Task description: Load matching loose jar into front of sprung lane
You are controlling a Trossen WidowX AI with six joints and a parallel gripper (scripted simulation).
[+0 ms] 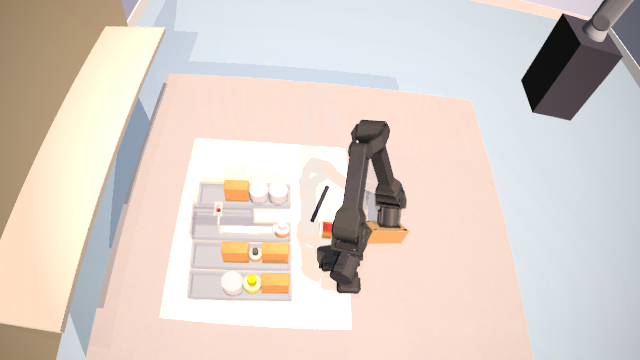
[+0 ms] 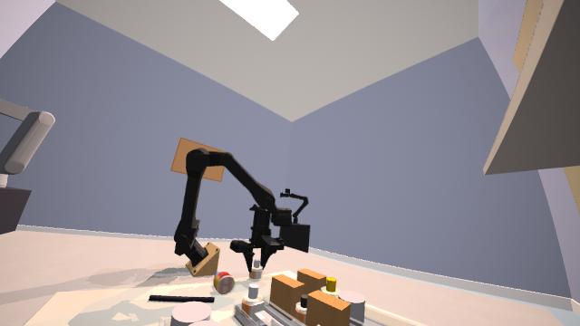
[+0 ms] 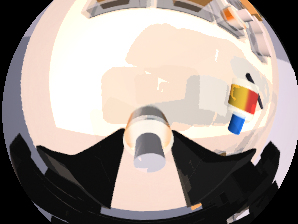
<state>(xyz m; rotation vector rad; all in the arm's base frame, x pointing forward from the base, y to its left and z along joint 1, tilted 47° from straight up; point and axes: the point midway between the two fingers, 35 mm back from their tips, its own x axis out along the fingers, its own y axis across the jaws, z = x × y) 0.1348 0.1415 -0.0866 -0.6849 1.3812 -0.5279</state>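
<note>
The loose jar [image 2: 256,273] [image 3: 149,149], pale with a grey cap, stands upright on the white mat [image 1: 260,312] in front of the lanes; the arm hides it in the top view. My gripper [image 2: 256,267] [image 3: 148,133] reaches down over it, and its fingers close on the jar's sides. The matching jar [image 1: 281,229] [image 2: 253,296] stands at the front end of the sprung lane [image 1: 202,231], with the white pusher bar [image 1: 245,229] behind it.
Other grey lanes hold orange boxes [image 1: 236,190], white cylinders [image 1: 268,192], a dark-capped jar [image 1: 255,252] and a yellow-capped jar [image 1: 251,283]. A black stick [image 1: 319,204] and a striped can [image 1: 327,229] [image 2: 224,282] [image 3: 242,99] lie by the arm. An orange wedge [image 1: 387,234] sits at the arm's base.
</note>
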